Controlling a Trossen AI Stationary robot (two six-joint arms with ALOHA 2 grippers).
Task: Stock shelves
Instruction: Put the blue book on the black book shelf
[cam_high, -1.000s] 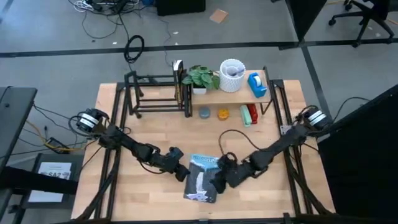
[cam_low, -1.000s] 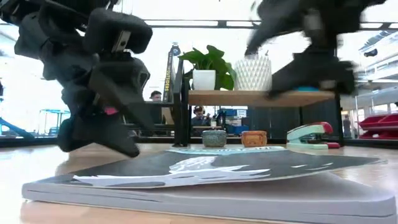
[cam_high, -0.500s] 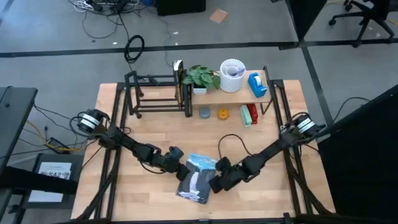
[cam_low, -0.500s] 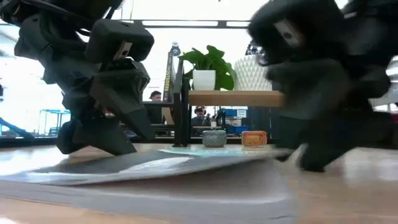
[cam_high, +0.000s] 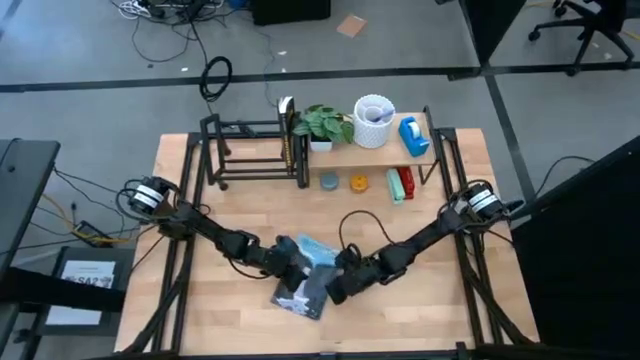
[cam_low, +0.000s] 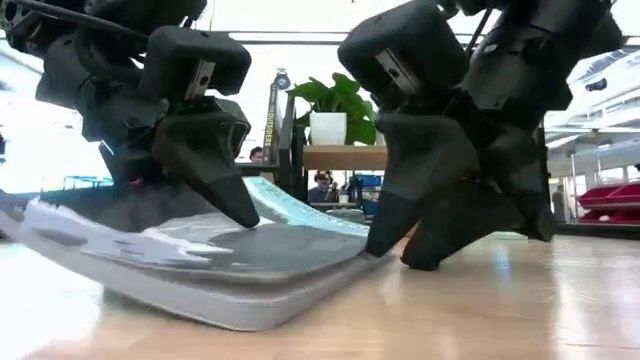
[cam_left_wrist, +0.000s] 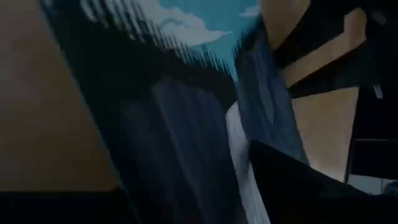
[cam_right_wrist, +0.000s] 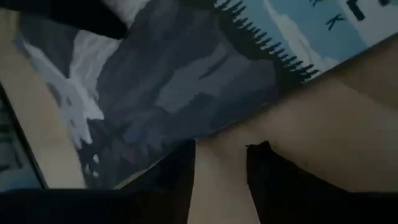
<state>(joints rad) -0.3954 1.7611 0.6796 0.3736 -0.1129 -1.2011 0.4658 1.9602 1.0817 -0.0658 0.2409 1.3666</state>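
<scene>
A book (cam_high: 305, 280) is being lifted off the table (cam_high: 180, 315) at its near centre. In the low view its right edge rests on the wood while its left side is tilted up. Its long axis is seen in the high view to run roughly from 1 o'clock to 7 o'clock.

The left gripper (cam_high: 283, 262) is set against the book's 10 o'clock side, one finger over the cover and the other beneath the raised left side, gripping the book. The right gripper (cam_high: 335, 288) is set at the book's 4 o'clock edge, fingers (cam_low: 400, 215) lying at the low edge. In the right wrist view two dark fingertips are seen apart with bare wood between them, so that gripper is judged spread and pinching nothing.

The shelves stand at 12 o'clock from the book, well apart: the wooden stand (cam_high: 345, 155), bearing a plant (cam_high: 322, 123), a white pot (cam_high: 374, 120) and a tape dispenser (cam_high: 413, 136), and the black rack (cam_high: 250, 152) at 11 o'clock. Both grippers are about equally near the book. The coming move is judged to turn on standing the book upright and carrying it toward the rack.
</scene>
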